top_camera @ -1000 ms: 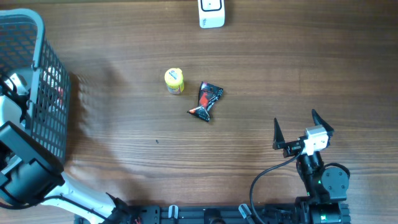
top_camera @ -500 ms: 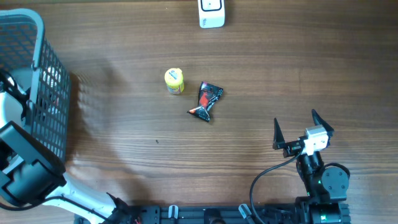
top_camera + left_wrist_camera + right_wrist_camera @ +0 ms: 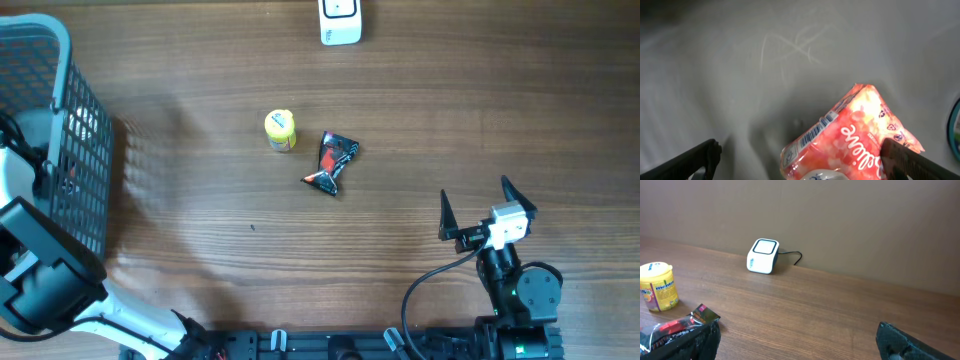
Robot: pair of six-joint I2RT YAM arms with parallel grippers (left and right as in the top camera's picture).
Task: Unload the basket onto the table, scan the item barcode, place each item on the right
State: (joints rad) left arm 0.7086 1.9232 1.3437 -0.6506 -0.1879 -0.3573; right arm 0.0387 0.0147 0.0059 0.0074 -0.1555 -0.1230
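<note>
Apparently the pink packet (image 3: 850,135) lies between the parted left jaws

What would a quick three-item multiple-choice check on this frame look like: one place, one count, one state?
1. Where is the white scanner?
A) far edge of the table
B) near edge
C) mid-table

2. How many loose items lie mid-table?
A) one
B) two
C) four

3. The right jaws are:
A) open, empty
B) shut, empty
C) shut on the scanner

Answers:
1 A, it sits at the top edge in the overhead view.
2 B, only the yellow tub and the red-black wrapper lie there.
3 A, they are spread wide with nothing between them.
</note>
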